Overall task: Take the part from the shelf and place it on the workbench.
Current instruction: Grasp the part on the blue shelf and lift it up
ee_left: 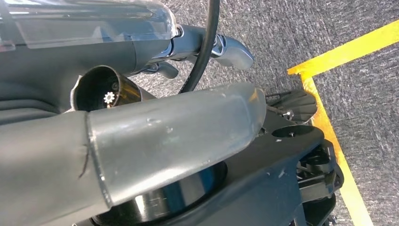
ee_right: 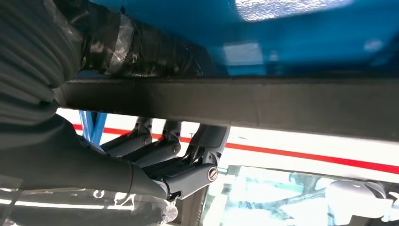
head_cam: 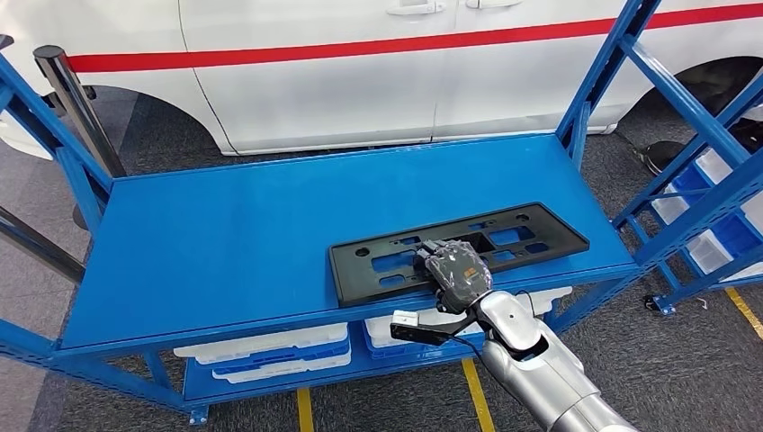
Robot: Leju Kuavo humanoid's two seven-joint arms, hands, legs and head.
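Right robot hand (head_cam: 456, 270) gripping black part's (head_cam: 504, 236) near edge, part tilted on blue shelf (head_cam: 225, 234)

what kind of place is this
Probably a car workshop or assembly area: a white car stands behind a blue metal shelf holding a black plastic part, with yellow floor lines.

part (head_cam: 468, 245) on shelf (head_cam: 225, 225), front right | right hand (head_cam: 454, 270) on part's near edge | car (head_cam: 360, 72) behind shelf
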